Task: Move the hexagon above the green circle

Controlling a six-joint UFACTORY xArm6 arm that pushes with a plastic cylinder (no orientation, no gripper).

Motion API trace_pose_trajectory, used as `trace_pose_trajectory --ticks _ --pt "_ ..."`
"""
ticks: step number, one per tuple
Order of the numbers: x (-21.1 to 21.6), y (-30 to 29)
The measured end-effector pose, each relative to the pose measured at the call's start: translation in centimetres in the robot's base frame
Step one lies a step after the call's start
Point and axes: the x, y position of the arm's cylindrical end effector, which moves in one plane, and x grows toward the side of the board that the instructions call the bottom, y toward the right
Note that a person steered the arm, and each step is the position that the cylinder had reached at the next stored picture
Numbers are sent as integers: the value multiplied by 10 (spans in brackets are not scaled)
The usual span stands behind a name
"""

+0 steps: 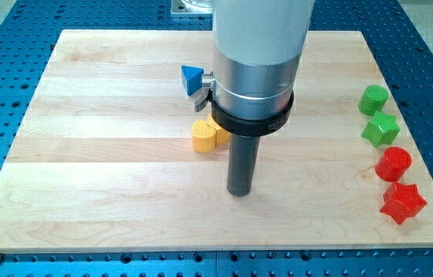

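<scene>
My tip (239, 193) rests on the wooden board (108, 169) at its middle, below and to the right of the yellow blocks. A yellow heart-shaped block (203, 137) lies just left of the rod. A second yellow block (218, 125) touches it at the right. That block is mostly hidden behind the rod's collar, so I cannot make out its shape. The green circle (373, 98) sits at the view's right edge of the board, far from my tip. No block touches the tip.
A blue triangle (192, 77) lies above the yellow blocks, next to the arm's body. Below the green circle stand a green star (380, 129), a red circle (393, 163) and a red star (403, 203), in a column along the right edge.
</scene>
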Motion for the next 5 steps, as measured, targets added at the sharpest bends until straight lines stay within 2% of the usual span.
trace_pose_trajectory --ticks 2,3,4,5 --pt "0 -6" --pt "-17 -21" --pt "-76 -17" --pt "-49 -32"
